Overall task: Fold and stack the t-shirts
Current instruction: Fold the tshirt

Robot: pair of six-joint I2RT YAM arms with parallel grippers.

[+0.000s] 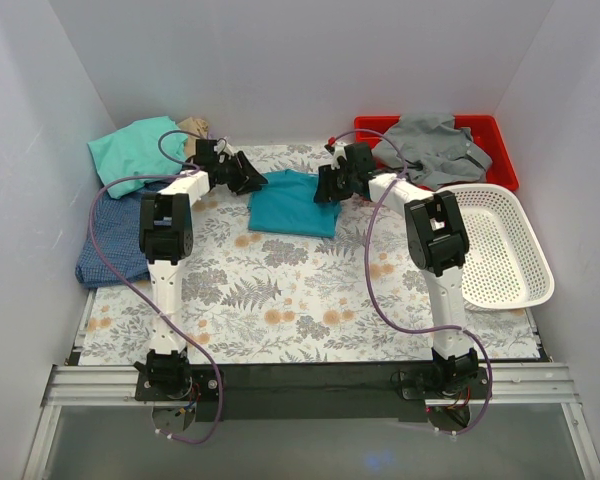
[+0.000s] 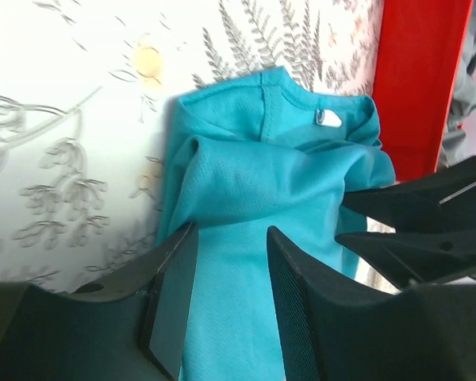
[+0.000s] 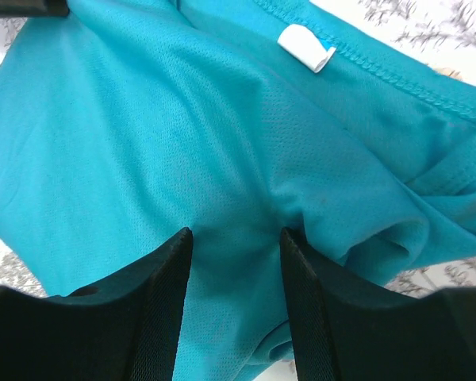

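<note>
The deep-teal t-shirt point(image 1: 292, 203) lies partly folded on the floral mat at the back middle, collar and white label point(image 3: 305, 46) towards the far side. My left gripper point(image 1: 252, 178) is at its left edge, jaws open, with teal cloth point(image 2: 246, 190) between them. My right gripper point(image 1: 327, 185) is at its right edge, jaws open, tips pressed into the cloth point(image 3: 222, 143). The right gripper's fingers point(image 2: 428, 214) also show in the left wrist view. Mint green point(image 1: 140, 145), tan point(image 1: 192, 127) and blue-checked point(image 1: 115, 240) shirts lie at the back left. A grey shirt point(image 1: 435, 148) lies in the red tray.
The red tray point(image 1: 500, 140) stands at the back right; its wall point(image 2: 420, 79) is close to the right of the teal shirt, towards the back. The white mesh basket point(image 1: 500, 250) stands at the right edge. White walls close in the back and sides. The floral mat point(image 1: 280, 290) covers the table.
</note>
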